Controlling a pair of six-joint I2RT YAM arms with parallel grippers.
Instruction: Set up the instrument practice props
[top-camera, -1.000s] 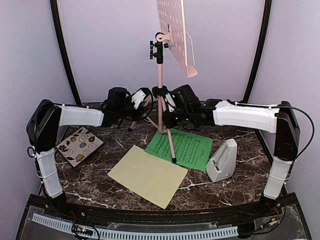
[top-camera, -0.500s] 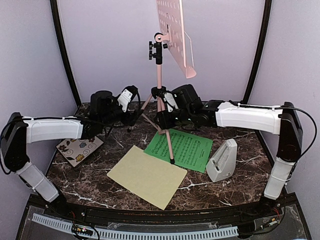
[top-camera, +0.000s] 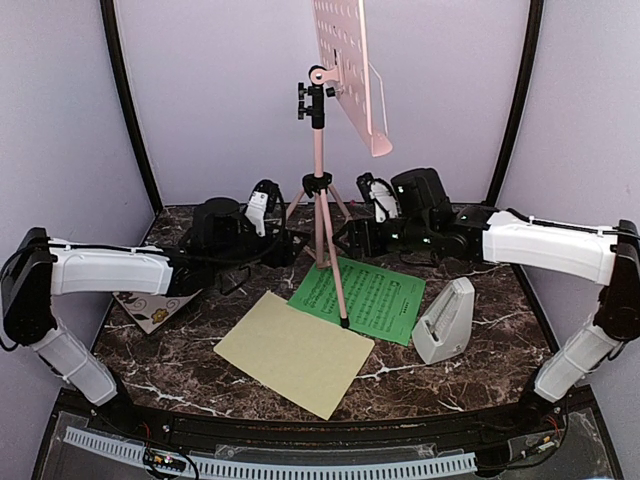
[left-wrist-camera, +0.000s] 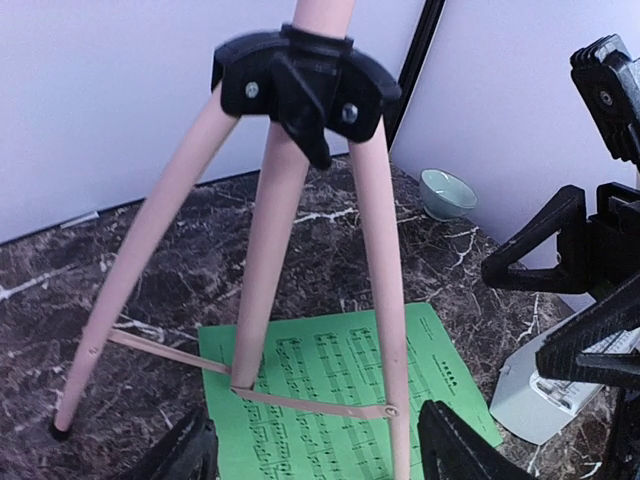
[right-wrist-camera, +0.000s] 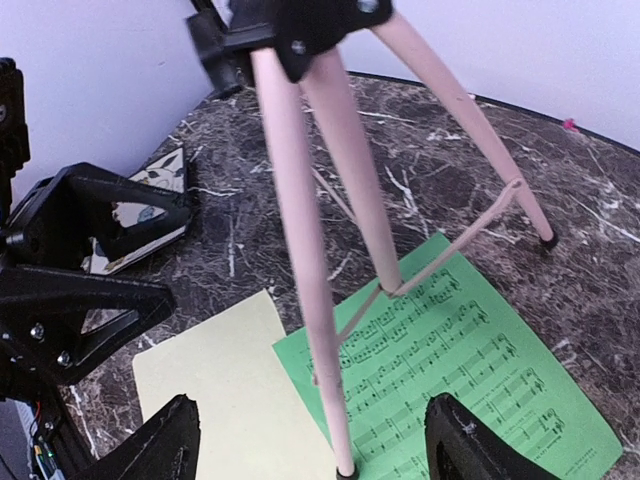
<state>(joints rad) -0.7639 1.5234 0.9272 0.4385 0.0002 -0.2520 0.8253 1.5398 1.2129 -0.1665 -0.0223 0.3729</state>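
Pink music stand (top-camera: 318, 130) stands upright at 12 o'clock on the table (top-camera: 500, 300). Both grippers are released and flank its tripod hub (top-camera: 318, 184), left gripper (top-camera: 283, 245) at 9 o'clock, right gripper (top-camera: 352, 238) at 3. Its front foot (top-camera: 347, 322) appears to rest on the green music sheet (top-camera: 380, 300). That sheet lies at 6 o'clock from the nearer right gripper, long axis roughly 10-to-4.

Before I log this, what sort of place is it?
Probably a robot test booth: lilac walls around a marble-look tabletop, left arm and right arm bolted at its near edge.
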